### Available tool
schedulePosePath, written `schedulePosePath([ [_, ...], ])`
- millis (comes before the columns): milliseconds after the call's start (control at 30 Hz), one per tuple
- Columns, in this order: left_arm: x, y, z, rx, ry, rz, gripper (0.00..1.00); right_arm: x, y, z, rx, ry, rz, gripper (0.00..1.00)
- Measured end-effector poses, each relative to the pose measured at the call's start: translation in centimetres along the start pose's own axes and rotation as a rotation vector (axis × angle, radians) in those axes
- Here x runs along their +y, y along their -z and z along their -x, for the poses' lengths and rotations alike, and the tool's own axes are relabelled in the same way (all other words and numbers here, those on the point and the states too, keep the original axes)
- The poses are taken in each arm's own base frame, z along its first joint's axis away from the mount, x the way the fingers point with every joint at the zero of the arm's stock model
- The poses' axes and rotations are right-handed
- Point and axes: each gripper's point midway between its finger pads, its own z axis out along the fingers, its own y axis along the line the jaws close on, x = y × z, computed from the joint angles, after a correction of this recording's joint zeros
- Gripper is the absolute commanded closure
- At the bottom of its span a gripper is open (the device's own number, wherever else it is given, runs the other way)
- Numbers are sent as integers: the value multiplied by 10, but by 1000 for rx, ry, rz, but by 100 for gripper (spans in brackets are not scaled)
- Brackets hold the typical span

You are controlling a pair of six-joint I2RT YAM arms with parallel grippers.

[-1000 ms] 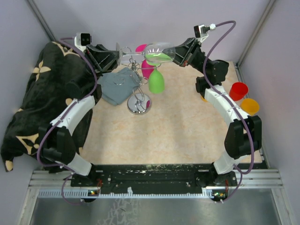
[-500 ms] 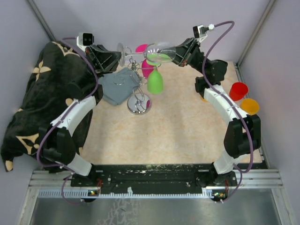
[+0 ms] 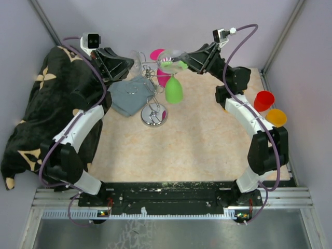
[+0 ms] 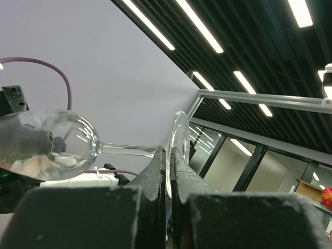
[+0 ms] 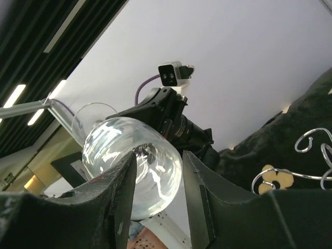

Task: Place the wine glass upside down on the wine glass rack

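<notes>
1. Only the top view shows the whole wine glass [image 3: 170, 56]. It is held level in the air just above the top of the wine glass rack [image 3: 153, 106], in the left gripper [image 3: 129, 65], with the right gripper [image 3: 184, 58] open at its rim.
2. In the left wrist view the glass's round foot is seen edge-on, pinched between the left jaws (clenched on its rim), with the stem and bowl running away beyond it.
3. In the right wrist view the bowl's rim is between the open right jaws, and curled rack loops are cut off at the frame's right edge.
4. From above, the rack's stem is partly hidden by a green glass [image 3: 173, 91] and a pink glass [image 3: 163, 78] hung on it. The clear glass is hard to trace against them.
5. The rack is formed of silver wire on a shiny round base. It is stood on the beige speckled surface [image 3: 197, 135], with a crumpled grey cloth [image 3: 127, 98] just beside it.
</notes>
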Motion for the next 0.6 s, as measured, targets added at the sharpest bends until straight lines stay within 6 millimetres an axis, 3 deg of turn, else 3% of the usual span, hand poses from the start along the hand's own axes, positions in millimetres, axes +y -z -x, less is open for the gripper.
schedulePosePath([
  [600, -19, 3, 23, -8, -129, 14, 100, -29, 26, -1, -6, 10, -98, 58],
])
